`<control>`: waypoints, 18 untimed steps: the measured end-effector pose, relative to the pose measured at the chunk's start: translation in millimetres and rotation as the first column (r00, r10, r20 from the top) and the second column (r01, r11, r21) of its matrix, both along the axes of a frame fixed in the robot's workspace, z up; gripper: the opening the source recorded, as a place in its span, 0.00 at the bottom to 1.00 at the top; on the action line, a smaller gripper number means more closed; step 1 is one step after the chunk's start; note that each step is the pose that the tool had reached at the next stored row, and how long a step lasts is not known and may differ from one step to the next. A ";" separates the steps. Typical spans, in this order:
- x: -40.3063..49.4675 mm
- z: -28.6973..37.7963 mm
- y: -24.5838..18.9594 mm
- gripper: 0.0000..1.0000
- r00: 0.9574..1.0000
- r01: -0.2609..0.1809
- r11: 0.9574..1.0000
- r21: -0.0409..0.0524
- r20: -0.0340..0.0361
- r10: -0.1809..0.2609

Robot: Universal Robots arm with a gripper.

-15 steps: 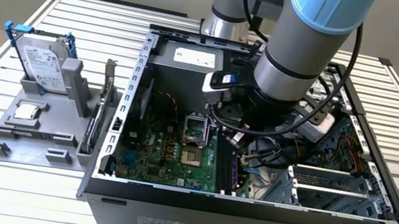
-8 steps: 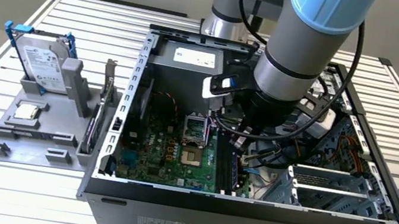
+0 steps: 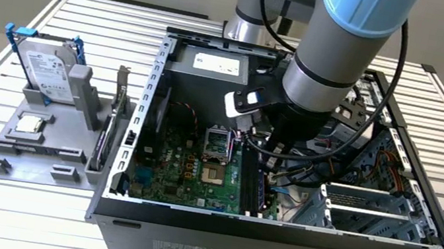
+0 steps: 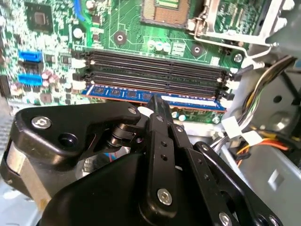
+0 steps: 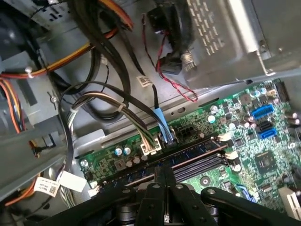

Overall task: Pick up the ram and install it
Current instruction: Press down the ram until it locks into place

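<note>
The ram [image 4: 188,100] is a thin blue stick with a white label. It stands on edge in the memory slot of the green motherboard [image 4: 51,56] that lies nearest the cable side. Three black slots [image 4: 155,70] beside it are bare. My gripper [image 4: 157,101] reaches down into the open computer case [image 3: 276,237], its black fingers pressed together on the ram's upper edge near the middle. In the first wrist view the gripper [image 5: 163,173] sits over the row of slots. The exterior view shows the arm's wrist [image 3: 310,105] above that spot.
Bundled cables [image 5: 117,108] and a drive cage [image 3: 369,211] crowd the side of the case by the slots. The processor socket [image 3: 216,144] lies past them. Left of the case in the exterior view, a grey holder [image 3: 39,149] carries a hard drive [image 3: 48,70] and an upright card [image 3: 110,127].
</note>
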State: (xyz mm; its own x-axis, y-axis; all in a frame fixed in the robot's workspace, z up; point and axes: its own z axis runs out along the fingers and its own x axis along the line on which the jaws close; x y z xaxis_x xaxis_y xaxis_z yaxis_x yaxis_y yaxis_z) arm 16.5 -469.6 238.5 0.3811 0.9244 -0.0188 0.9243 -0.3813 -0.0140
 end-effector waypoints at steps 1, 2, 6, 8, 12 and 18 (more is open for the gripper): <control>0.0 0.0 0.0 0.00 1.000 -0.018 1.000 0.000 0.000 0.018; 0.0 0.0 0.0 0.00 0.999 -0.035 0.999 0.000 0.000 0.035; 0.0 0.0 0.0 0.00 0.994 -0.109 0.994 0.000 0.000 0.109; 0.0 0.0 0.0 0.00 0.989 -0.145 0.989 0.000 0.000 0.145; 0.0 0.0 0.0 0.00 0.968 -0.251 0.968 0.000 0.000 0.251; 0.0 0.0 0.0 0.00 0.951 -0.308 0.951 0.000 0.000 0.308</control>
